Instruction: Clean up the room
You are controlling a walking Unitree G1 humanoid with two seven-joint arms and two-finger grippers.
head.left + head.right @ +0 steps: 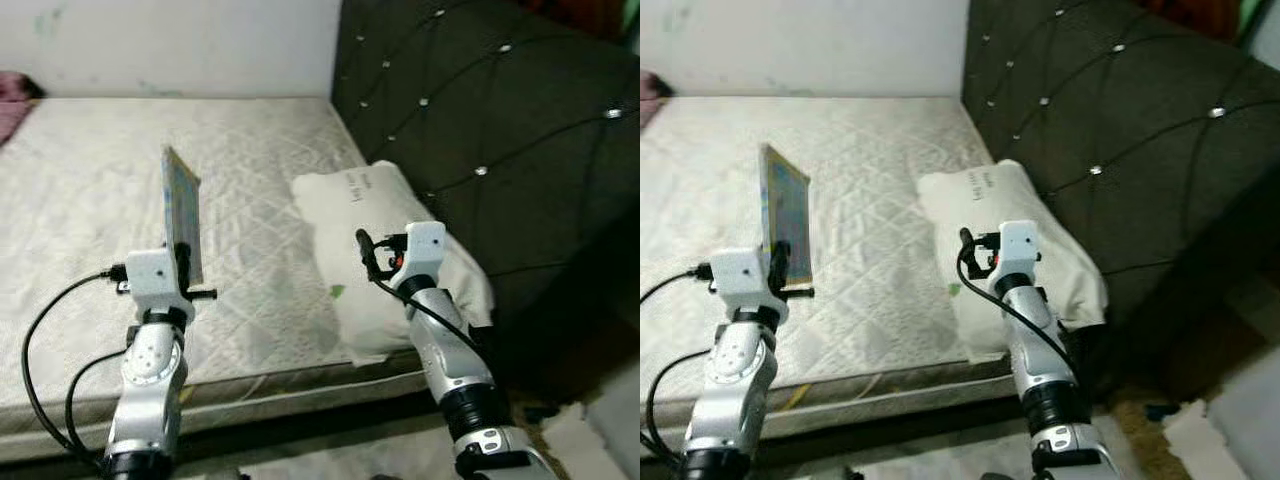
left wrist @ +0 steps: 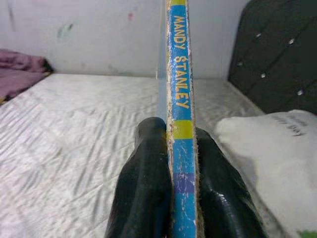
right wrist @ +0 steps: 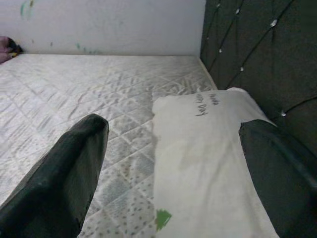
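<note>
Book stands upright on its edge, pinched by the spine between the fingers of the left gripper, long axis pointing straight up and away over the mattress. Right gripper (fingers spread wide, holding nothing) hovers directly above the pillow, so it is the nearer arm for that.

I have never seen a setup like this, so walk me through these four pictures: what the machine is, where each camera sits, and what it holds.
This is a humanoid robot with two silver arms, standing at a bare quilted white mattress beside a dark tufted headboard. The two wide pictures come from its head, looking down. The other two come from cameras on its wrists, looking along each gripper's black fingers. The left gripper is shut on a thin blue children's book, held upright on edge. The right gripper is open, hovering over a white pillow with handwriting. A purple cloth lies at the far corner.
</note>
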